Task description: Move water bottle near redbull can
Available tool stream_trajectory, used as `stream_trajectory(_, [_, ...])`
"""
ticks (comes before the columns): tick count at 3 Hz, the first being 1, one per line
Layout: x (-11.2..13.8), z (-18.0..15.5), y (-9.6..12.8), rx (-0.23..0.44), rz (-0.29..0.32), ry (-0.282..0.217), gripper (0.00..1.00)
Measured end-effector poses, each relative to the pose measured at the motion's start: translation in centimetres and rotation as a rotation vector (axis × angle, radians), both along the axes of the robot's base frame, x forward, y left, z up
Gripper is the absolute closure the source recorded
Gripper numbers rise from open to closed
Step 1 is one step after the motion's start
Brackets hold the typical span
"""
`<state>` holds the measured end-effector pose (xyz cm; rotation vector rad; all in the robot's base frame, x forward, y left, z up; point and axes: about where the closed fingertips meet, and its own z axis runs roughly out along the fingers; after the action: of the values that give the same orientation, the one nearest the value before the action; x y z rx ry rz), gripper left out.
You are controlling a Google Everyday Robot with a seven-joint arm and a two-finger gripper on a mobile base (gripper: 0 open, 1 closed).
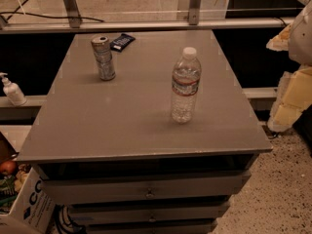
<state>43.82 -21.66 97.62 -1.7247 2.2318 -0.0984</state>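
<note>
Camera view.

OPERATOR: Report item positions.

TECHNICIAN: The water bottle (185, 84) stands upright on the grey worktop (122, 126), right of centre and towards the front edge. The redbull can (103, 57) stands upright at the rear left, well apart from the bottle. A dark blue packet (122, 41) lies just behind the can. The gripper (291, 99) is beyond the worktop's right edge, apart from the bottle. The jaws are wide apart.

OPERATOR: List the hazards.

TECHNICIAN:
1. The bottle is tall on a narrow base. Side contact high on its body would likely tip it.
2. Its ribbed plastic looks thin. A hard clamp may crush it; a slack clamp may let it slip.
3. The can is slim. If the bottle or the arm brushes it on arrival, it may topple or be pushed into the packet.
4. Releasing before the base sits flat on the worktop would probably drop the bottle onto its side.
</note>
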Motion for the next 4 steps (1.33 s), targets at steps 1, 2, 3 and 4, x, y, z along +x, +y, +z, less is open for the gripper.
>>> stream_trajectory(1, [0.3,-0.4,0.2,0.008,0.008,-0.019,0.00])
stream_trajectory(2, [1.1,-2.2,0.4,0.056,-0.001,-0.024,0.00])
stream_trajectory(3, [2.1,-3.6,1.0,0.143,-0.008,-0.048,0.00])
stream_trajectory(4, [3.7,-4.8,1.9,0.260,-0.018,-0.079,0.00])
